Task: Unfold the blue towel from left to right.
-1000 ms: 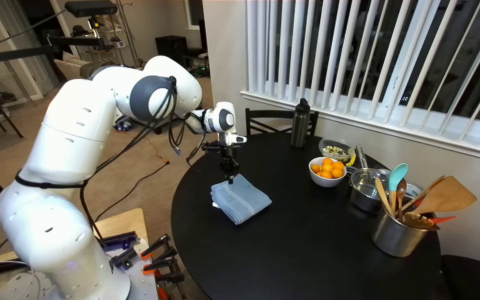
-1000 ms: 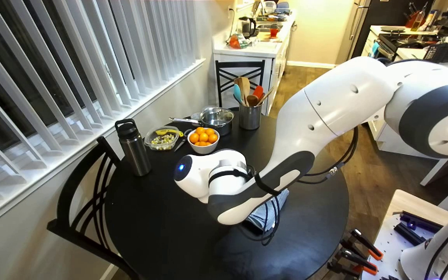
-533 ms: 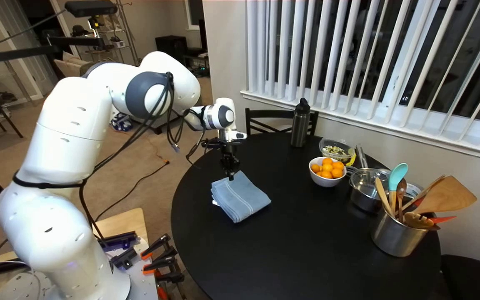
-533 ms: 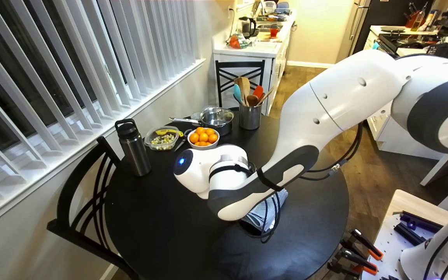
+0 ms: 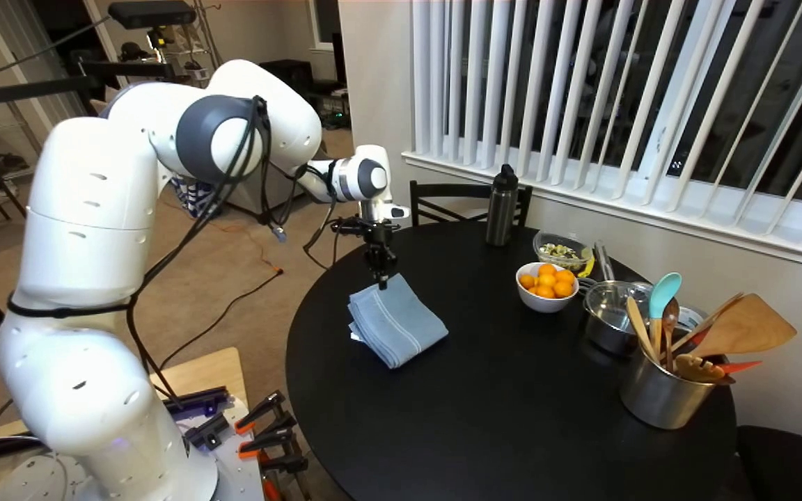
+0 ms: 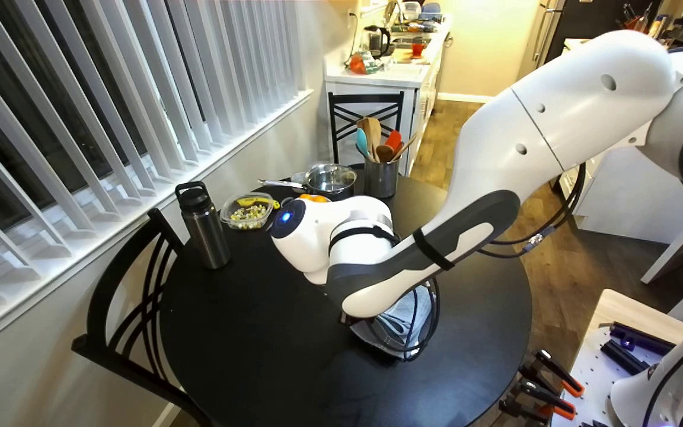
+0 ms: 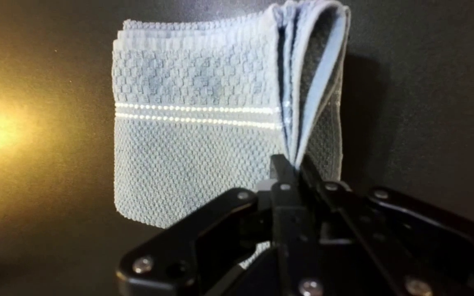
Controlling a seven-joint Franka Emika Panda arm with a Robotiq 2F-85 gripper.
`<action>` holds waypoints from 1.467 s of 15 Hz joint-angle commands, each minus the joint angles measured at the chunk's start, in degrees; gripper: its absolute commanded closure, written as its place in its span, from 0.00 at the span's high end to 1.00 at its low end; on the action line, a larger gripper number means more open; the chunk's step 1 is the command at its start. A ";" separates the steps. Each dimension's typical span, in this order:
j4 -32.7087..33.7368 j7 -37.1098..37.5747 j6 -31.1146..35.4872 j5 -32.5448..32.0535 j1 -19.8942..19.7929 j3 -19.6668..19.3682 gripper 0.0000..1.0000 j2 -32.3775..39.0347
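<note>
Low in wrist view, right of centre: pincer [image 7: 293, 163] pinched narrow on bunched right-hand layers of blue towel [image 7: 196, 152]. Most of towel lies left of grip, folded on dark table [image 7: 426, 115]. Looks like lift first; sideways pull might drag whole stack.

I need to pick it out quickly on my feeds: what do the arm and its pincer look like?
The arm is white and rounded, with dark grey joint covers, black straps, black cables and a blue light. The pincer is black, with jointed links and silvery screws.
</note>
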 commanded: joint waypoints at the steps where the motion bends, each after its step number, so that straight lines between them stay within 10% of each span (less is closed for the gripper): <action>1: 0.38 -2.00 -0.89 1.31 -0.26 0.67 0.02 1.01; 17: 8.14 -4.13 -3.03 1.62 2.06 1.17 0.02 10.17; 18: 7.91 -3.96 -2.88 1.86 1.89 1.18 0.32 9.88; 19: 7.73 -3.87 -2.69 1.73 1.88 1.12 0.34 9.62; 20: 6.84 -4.05 -1.45 1.28 1.76 1.09 0.07 8.92; 22: 6.37 -4.08 -1.17 1.64 1.52 1.24 0.03 8.30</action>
